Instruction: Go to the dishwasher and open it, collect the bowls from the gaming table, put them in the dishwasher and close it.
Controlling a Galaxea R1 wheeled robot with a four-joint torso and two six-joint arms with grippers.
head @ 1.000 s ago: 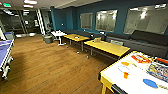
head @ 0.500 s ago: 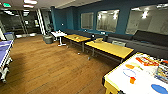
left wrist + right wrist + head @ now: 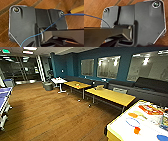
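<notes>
Whether your left gripper or right gripper is clenched or released, you cannot tell; nor can you tell where the dishwasher stands from here. The white-topped, yellow-edged table (image 3: 117, 130) sits close on your right, so a tight turn could clip its corner. The thin blue cable (image 3: 52, 24) loops loose across the wrist and could snag.

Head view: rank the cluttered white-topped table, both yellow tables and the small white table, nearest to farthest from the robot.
1. Cluttered white-topped table, bottom right.
2. Nearer yellow table, right of centre.
3. Farther yellow table, centre.
4. Small white table, back, left of centre.
</notes>
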